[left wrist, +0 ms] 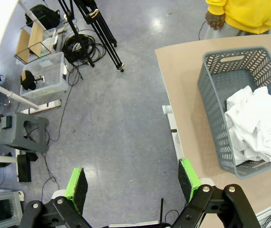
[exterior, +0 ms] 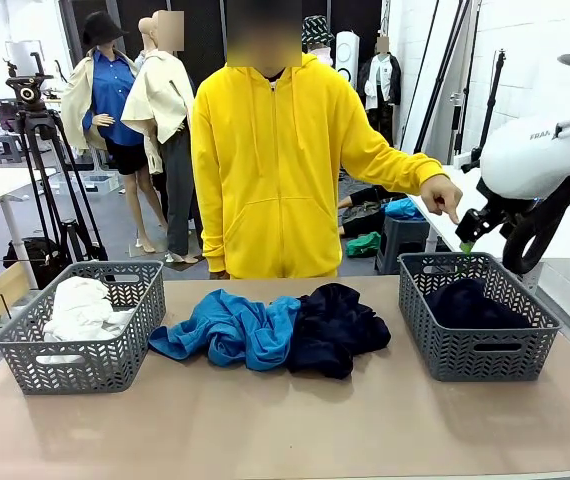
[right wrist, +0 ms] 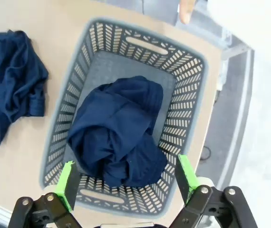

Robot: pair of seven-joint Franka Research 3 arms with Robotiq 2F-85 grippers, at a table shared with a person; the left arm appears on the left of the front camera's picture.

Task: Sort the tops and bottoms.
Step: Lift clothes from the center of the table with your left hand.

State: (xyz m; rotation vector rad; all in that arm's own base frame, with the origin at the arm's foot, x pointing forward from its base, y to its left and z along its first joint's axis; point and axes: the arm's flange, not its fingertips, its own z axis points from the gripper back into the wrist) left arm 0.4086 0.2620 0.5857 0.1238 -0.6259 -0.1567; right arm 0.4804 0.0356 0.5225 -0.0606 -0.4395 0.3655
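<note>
Right gripper spread wide above navy bottoms in grey basket | left gripper wide over floor | blue top, second navy bottoms touching on worktop

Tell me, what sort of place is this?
Most likely a robotics lab or test studio: a white robot arm reaches over the table, a camera tripod stands behind, and coiled cables lie on the bare floor.

Bright, even overhead indoor light, all views. Soft, faint shadows on the tabletop. Glare patch on the glossy floor in left wrist view. Wrist views bow at edges; right wrist's top right washes out white.
</note>
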